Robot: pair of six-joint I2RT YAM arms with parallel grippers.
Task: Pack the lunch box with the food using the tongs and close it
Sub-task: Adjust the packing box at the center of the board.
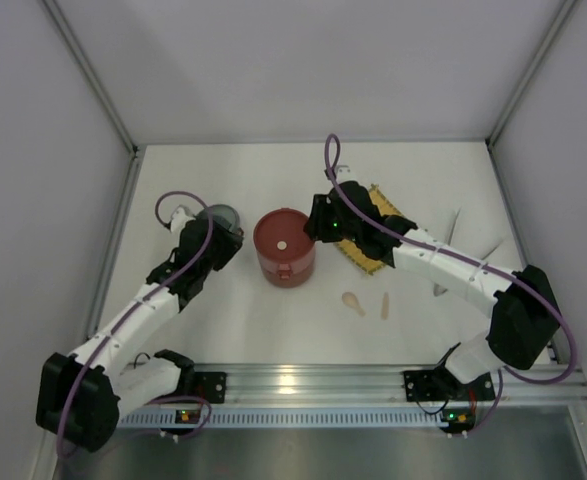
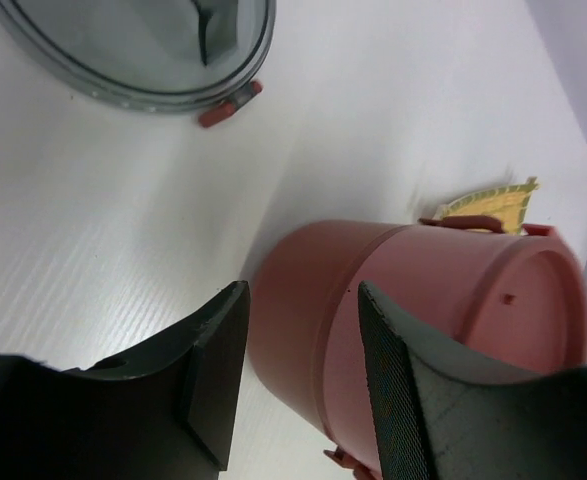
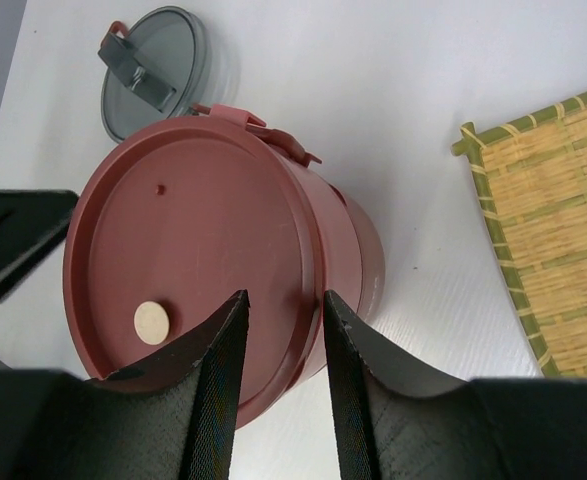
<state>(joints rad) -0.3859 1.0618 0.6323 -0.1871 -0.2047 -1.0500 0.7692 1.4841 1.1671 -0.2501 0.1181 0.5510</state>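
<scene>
Your right gripper [image 3: 285, 300] hangs with jaws narrowly parted and holding nothing over the lid rim of the lidded lunch box [image 3: 193, 230] at mid-table, forearm stretched across the yellow woven mat [image 3: 553, 230], while your left gripper [image 2: 303, 290], half open and empty, faces the box's side.

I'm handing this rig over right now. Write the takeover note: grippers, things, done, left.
Left gripper: open, empty, beside the lunch box's left side.
Right gripper: open, empty, above the box's right rim.
Lunch box: mid-table, tiers stacked, maroon lid on.
Tongs: on the table at right, partly under the right arm.
Food: none in view; the mat's visible part is bare.
Done: lunch box lidded, tongs put down.
Left: likely the grey lid, lying loose by the left gripper; whether the clips are fastened cannot be told.
</scene>
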